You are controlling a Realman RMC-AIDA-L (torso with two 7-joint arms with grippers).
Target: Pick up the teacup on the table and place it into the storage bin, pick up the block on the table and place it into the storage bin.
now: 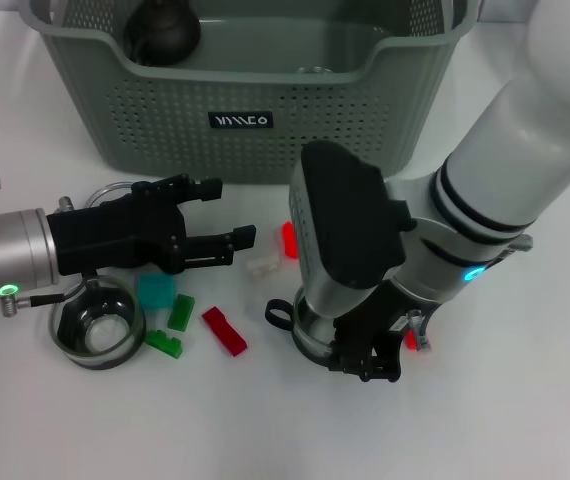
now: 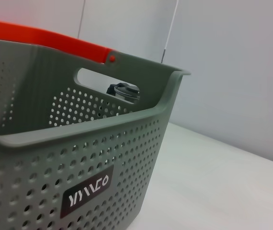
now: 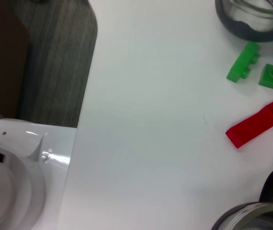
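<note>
— Head view first: how many teacups do you count?

— Two glass ones on the white table [image 1: 525, 420]. One clear teacup [image 1: 98, 325] with a dark rim sits below the left gripper [image 1: 237, 216]. The other teacup [image 1: 305, 335], with a dark loop handle, is under the right gripper [image 1: 365, 360], mostly hidden by it.

— And blocks?

— Six loose studded plastic bricks: two green blocks [image 1: 172, 327], a teal block [image 1: 155, 291], a long red block [image 1: 224, 331], a pale translucent block [image 1: 262, 265] and a small upright red block [image 1: 289, 240]. Something red also peeps out by the right wrist.

— The jaws?

— The left gripper's black fingers are spread apart, holding nothing, pointing towards the pale block. The right gripper's I cannot tell; the arm covers them.

— The storage bin?

— One, grey-green plastic with perforated walls, a cut-out handle and a black label, the storage bin [image 1: 165, 110] stands at the table's far side behind the blocks. A round dark object [image 1: 163, 30] lies inside it. From the left wrist, an orange bar [image 2: 45, 38] runs along its far rim.
</note>
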